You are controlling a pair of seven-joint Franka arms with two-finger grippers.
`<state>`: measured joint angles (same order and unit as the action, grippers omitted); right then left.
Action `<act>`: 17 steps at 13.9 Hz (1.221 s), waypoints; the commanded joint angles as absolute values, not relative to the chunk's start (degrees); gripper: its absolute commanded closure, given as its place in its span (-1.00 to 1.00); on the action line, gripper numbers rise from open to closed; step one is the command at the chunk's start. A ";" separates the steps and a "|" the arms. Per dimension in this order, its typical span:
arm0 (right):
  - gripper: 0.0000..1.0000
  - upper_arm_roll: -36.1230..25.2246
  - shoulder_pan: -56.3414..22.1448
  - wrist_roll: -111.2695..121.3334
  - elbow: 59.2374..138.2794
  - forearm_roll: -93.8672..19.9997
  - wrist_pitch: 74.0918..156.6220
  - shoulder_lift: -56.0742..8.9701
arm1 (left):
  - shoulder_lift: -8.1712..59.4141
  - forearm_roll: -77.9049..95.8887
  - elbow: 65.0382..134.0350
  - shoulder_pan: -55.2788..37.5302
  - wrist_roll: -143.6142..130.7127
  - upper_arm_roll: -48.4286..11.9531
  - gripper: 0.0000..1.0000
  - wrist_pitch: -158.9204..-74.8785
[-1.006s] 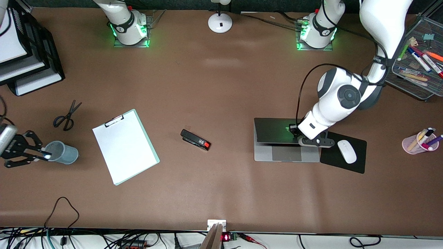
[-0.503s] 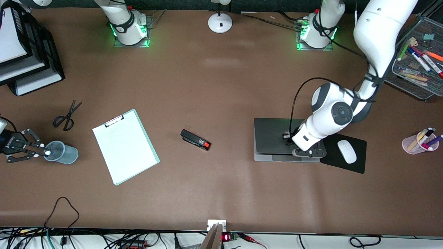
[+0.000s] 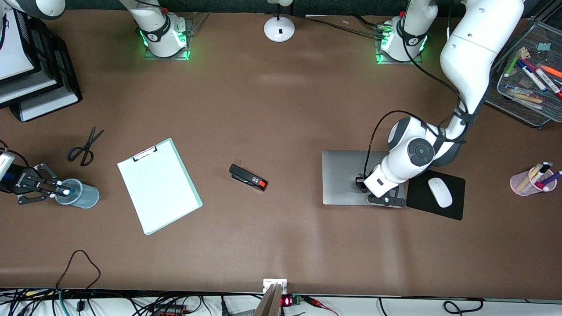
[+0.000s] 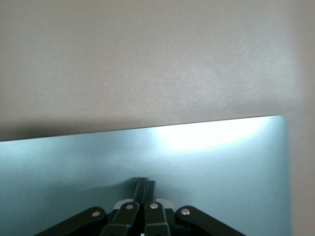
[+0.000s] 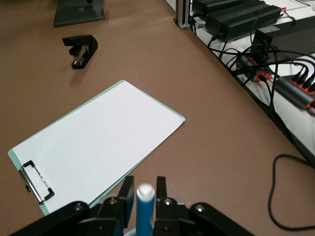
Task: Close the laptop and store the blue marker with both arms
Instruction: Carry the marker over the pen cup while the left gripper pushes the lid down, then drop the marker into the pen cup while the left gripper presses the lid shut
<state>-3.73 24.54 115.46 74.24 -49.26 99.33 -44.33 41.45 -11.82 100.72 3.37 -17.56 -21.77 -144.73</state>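
Note:
The silver-grey laptop (image 3: 344, 175) lies closed on the table beside the mousepad. My left gripper (image 3: 381, 199) is shut and rests on the lid near its edge closest to the front camera. The left wrist view shows the shut gripper (image 4: 145, 184) on the lid (image 4: 221, 162). My right gripper (image 3: 61, 192) is at the rim of a translucent cup (image 3: 85, 196) at the right arm's end of the table. It is opening around the blue marker (image 3: 66, 192). In the right wrist view the marker (image 5: 144, 209) stands upright between the fingers (image 5: 126, 194), whitish end up, its lower end in the cup.
A clipboard (image 3: 159, 186) lies beside the cup, with scissors (image 3: 84, 147) farther from the camera. A black stapler (image 3: 248, 177) sits mid-table. A white mouse (image 3: 440, 192) is on the black mousepad (image 3: 434, 213). A pink pen cup (image 3: 524, 183) and a mesh tray (image 3: 522, 105) stand at the left arm's end.
The left gripper pushed the laptop lid down from half open to fully closed. The right gripper came down with the blue marker to the cup.

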 commanded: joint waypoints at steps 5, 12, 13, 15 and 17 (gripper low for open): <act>-1.00 -3.08 22.77 95.56 72.95 -49.31 98.70 -43.07 | 45.09 -15.64 98.35 1.85 -17.75 -19.34 1.00 -148.71; -1.00 -3.43 13.20 69.30 65.30 -32.11 98.88 -38.42 | 35.09 -15.38 96.51 2.81 -17.23 -20.56 1.00 -131.70; -1.00 -3.25 11.88 64.21 65.30 -28.95 98.88 -37.36 | 33.24 -15.38 95.55 2.90 -17.23 -21.52 0.96 -127.40; -1.00 -3.43 9.59 55.32 65.30 -25.33 98.79 -36.83 | 29.55 -15.03 94.75 2.99 -16.35 -22.50 0.81 -120.62; -1.00 -2.99 7.57 49.07 65.39 -19.81 98.44 -34.29 | 25.95 -14.85 93.26 3.08 -15.91 -22.68 -0.20 -113.24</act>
